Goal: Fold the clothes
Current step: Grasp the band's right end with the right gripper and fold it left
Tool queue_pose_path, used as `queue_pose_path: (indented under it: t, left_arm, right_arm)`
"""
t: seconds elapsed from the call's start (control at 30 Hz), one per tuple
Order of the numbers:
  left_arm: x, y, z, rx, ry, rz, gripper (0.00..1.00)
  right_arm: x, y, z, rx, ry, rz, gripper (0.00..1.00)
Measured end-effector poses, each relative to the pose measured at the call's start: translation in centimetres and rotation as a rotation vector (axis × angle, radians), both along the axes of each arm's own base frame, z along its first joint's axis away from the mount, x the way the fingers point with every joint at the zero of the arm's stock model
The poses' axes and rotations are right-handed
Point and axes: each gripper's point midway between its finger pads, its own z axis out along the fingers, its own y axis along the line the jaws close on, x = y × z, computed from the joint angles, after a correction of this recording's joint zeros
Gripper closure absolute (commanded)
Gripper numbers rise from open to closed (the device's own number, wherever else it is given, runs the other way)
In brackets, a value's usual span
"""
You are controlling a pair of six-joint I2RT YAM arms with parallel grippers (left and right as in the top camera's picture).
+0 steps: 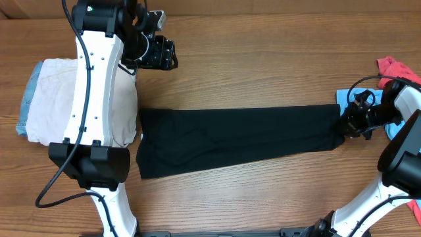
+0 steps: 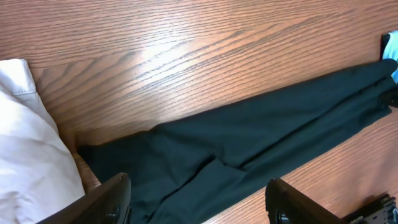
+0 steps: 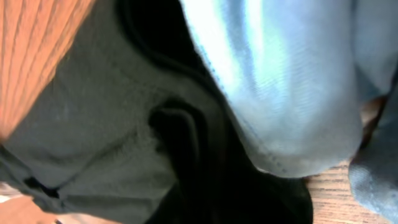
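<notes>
left gripper [image 1: 160,54]: hovering, fingers [image 2: 109,200] spread, gripping nothing.
right gripper [image 1: 345,125]: pinching right end of black T-shirt [image 1: 237,139].
black T-shirt: lying as a long band across table [image 1: 263,66].

The left arm [image 1: 92,85] reaches from its base at the near edge straight toward the far side, and its white link lies long in the overhead view. At its end the wrist turns to the right. The left gripper [image 1: 172,55] hangs there with its two dark fingers [image 2: 107,200] wide apart and nothing between them. The right arm [image 1: 413,105] rises from the near right corner, bends at the elbow and turns inward to the left. The right gripper [image 1: 347,125] is low, its jaws pressed together on the end of the black T-shirt [image 1: 237,141].
</notes>
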Motion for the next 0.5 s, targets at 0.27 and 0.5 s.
queue_pose_path:
  t: [0.27, 0.5]
  left_arm:
    - [-0.3, 0.0, -0.1, 0.001, 0.012, 0.000, 0.28]
    - [-0.3, 0.0, -0.1, 0.002, 0.013, -0.001, 0.29]
  right_arm:
    - [-0.3, -2.0, 1.2, -0.024, 0.003, -0.062, 0.96]
    - [0.4, -3.3, 6.1, -0.156, -0.100, -0.100, 0.96]
